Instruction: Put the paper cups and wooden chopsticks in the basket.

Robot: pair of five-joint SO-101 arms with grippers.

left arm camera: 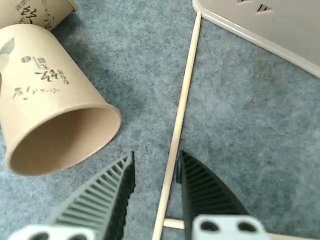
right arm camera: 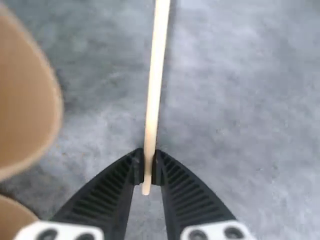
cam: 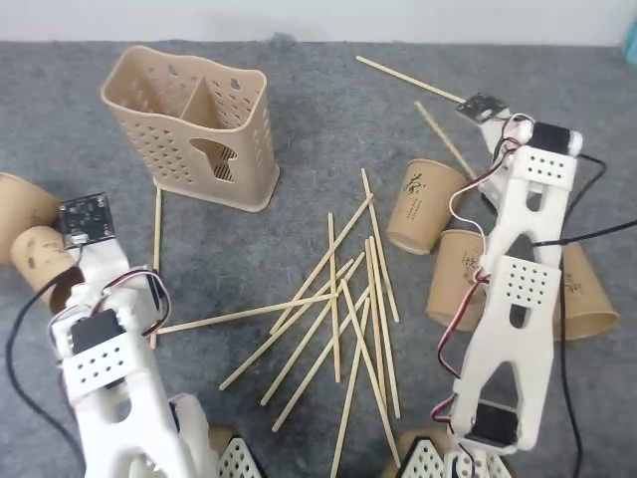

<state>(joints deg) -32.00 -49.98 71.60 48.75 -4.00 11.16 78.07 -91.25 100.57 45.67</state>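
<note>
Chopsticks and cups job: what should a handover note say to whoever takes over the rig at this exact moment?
Left gripper: open, low over the grey mat, jaws either side of a single chopstick that lies beside the basket.
Right gripper: shut on the end of another chopstick, next to the three right-hand cups.
Elsewhere: two left-hand cups, a loose chopstick pile mid-mat, one far chopstick.
Done: nothing visible in the basket.
Left: all five cups and every chopstick.
</note>
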